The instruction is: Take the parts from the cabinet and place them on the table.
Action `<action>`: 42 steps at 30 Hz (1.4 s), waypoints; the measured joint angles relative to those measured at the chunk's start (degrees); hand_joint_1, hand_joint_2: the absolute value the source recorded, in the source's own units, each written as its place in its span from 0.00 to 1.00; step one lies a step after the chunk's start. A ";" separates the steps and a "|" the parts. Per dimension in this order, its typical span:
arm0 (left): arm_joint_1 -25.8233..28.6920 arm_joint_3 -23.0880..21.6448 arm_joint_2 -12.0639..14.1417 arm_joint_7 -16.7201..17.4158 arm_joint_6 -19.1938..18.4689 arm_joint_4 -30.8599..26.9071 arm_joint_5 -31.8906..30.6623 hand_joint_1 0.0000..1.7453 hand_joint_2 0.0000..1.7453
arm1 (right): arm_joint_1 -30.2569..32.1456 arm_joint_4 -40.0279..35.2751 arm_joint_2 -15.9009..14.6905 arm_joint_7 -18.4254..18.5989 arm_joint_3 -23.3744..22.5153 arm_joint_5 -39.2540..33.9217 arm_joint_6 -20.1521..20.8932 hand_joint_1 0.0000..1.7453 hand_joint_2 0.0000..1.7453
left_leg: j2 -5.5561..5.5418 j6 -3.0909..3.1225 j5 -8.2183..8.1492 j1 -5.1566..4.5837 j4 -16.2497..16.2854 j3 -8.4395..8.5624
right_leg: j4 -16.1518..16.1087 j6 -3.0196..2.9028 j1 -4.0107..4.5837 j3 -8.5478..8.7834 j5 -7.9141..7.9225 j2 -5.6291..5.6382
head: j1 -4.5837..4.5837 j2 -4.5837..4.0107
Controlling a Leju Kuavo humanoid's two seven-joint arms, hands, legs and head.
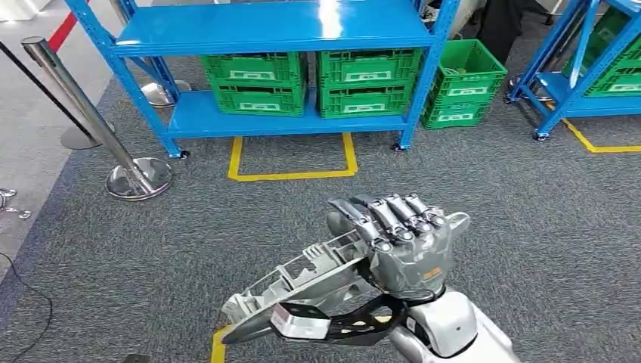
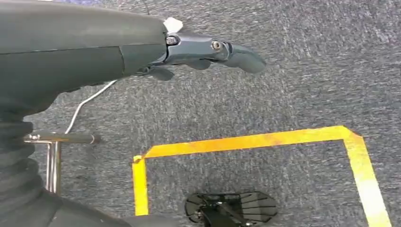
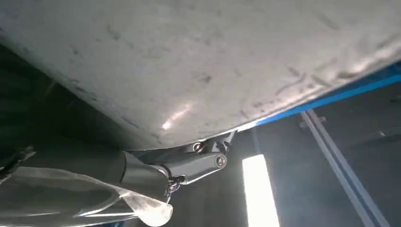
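- Parts for this task come down to one in sight: a grey cast metal part (image 1: 302, 283), long and ribbed with cut-outs, carried out over the carpet in front of the blue cabinet (image 1: 280, 68) and well apart from it.
- Blue cabinet: one full unit ahead, with four green crates (image 1: 310, 83) on its lower shelf in two stacks of two; two more crates stand stacked on the floor beside it, and a second blue rack (image 1: 589, 76) sits at the far right.
- Yellow floor tape (image 1: 291, 162) marks one bay below the cabinet.
- Two steel barrier posts (image 1: 113, 147) stand to the left.
- Right robot hand (image 1: 404, 242): fingers wrapped over the thick end of the part, grasping it; the right wrist view looks up at the part's pale underside (image 3: 198, 61).
- Left robot hand (image 2: 208, 49): hangs over the carpet with nothing in it, fingers stretched out and slack.
- Risk, as I judge it: the part is held at one end only, so its long free end could lever down and twist out of the fingers while walking, or clip a post during a turn.
- No counter is visible, so the drop-off place must still be found.
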 joint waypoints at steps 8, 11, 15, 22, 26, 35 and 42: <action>-0.07 -0.18 0.02 0.42 0.24 0.02 -0.57 0.00 1.00 | -0.10 -0.41 1.59 -2.76 -3.23 0.15 0.00 1.00 1.00 | -0.25 1.36 0.63 0.36 -0.85 0.01 | -0.17 0.95 0.17 0.02 0.05 -0.39 | -0.04 0.00; -0.25 -0.22 0.00 0.44 0.24 0.07 -0.57 0.00 1.00 | -0.42 -0.46 1.64 -2.93 -3.72 0.17 -0.02 1.00 1.00 | -0.79 1.66 1.23 0.68 -1.33 -0.29 | 7.72 1.52 -0.24 -3.64 -5.67 0.02 | 0.37 0.00; -0.11 -0.20 -0.04 0.57 0.35 0.13 -0.57 0.00 1.00 | -0.20 -0.41 1.64 -2.93 -4.13 0.17 0.00 1.00 1.00 | -2.46 1.05 1.69 0.87 -1.12 -1.02 | 15.76 2.26 -1.02 -6.52 -7.66 0.05 | 0.28 0.00; 0.06 -0.22 -0.02 0.57 0.39 0.20 -0.59 0.00 1.00 | -0.12 -0.46 1.75 -3.24 -4.20 0.15 -0.04 1.00 1.00 | -6.01 -1.58 2.52 1.53 0.25 -2.67 | 1.14 1.49 -1.21 1.81 -2.66 2.63 | 0.44 0.00; 0.08 -0.22 0.02 0.57 0.26 0.22 -0.59 0.00 1.00 | -0.06 -0.57 2.38 -4.55 -4.59 0.17 -0.04 1.00 1.00 | -1.31 -2.21 -2.46 1.28 7.23 -5.70 | 1.04 -0.19 -1.19 1.49 -2.11 -0.03 | -0.27 0.00; -0.20 -0.31 0.11 0.57 0.07 0.24 -0.57 0.00 1.00 | 0.30 -0.89 2.97 -5.82 -5.64 0.17 -0.04 1.00 1.00 | 5.11 0.22 -1.59 -0.49 1.43 0.12 | 1.26 -0.03 0.37 1.06 -2.34 -6.21 | -0.28 0.00; -0.25 -0.31 0.13 0.57 -0.02 0.28 -0.39 0.00 1.00 | 0.34 -1.20 3.39 -6.49 -6.10 0.17 -0.07 1.00 1.00 | 0.15 1.85 -0.57 0.15 0.86 -0.59 | 9.82 1.67 -0.28 -2.74 -7.84 -0.43 | 0.20 0.00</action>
